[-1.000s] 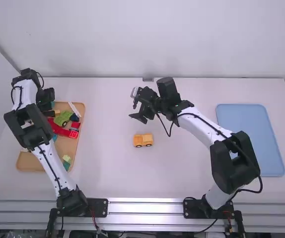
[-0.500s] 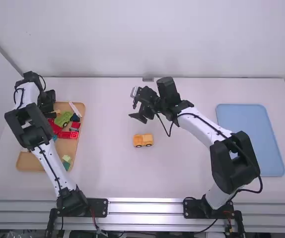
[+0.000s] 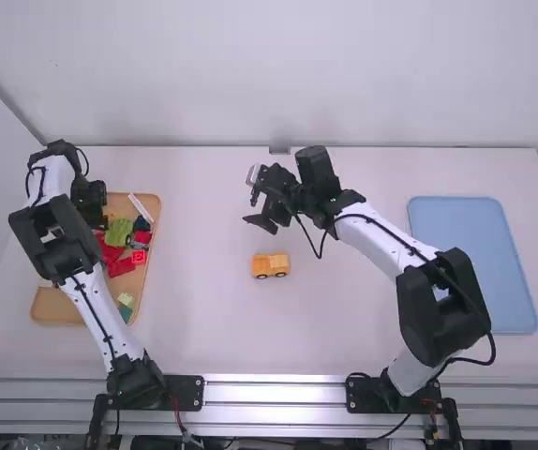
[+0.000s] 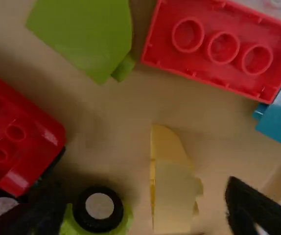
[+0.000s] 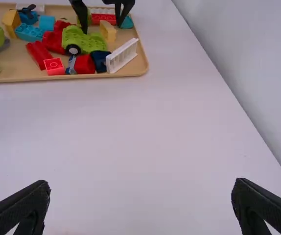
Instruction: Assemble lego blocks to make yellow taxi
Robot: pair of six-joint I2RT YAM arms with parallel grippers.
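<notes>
- High view: your left gripper (image 3: pixel 100 216) has shifted slightly toward the near edge of the tan tray (image 3: pixel 55 312) over the last second, working at its far left corner; you cannot tell its grip from here.
- The green wheeled block (image 3: pixel 119 232) has turned and slid a little nearer too, and the dark red block (image 3: pixel 121 267) beside it now lies slanted. That looks like sorting through the pile to free a piece.
- Your yellow wheeled base (image 3: pixel 271 265) hasn't moved: it stands upright on the counter, between the tan tray's right edge and the blue tray's (image 3: pixel 475 262) left edge, nearer the tan one. The taxi still seems to need its upper parts.
- Your right gripper (image 3: pixel 250 208) has kept its place over the counter, beyond that base.
- Left wrist view: your left gripper's fingers are spread, holding nothing, with a sloped yellow block (image 4: pixel 172 196) lying between them. It is probably your next part; centre on it before closing, since the wheeled block close by could foul one finger.
- Right wrist view: the right gripper (image 5: pixel 140 208) is open and empty. Across the counter, the yellow block sits by the white barred piece (image 5: pixel 122 55), toward a corner of the tray, under the left gripper.
</notes>
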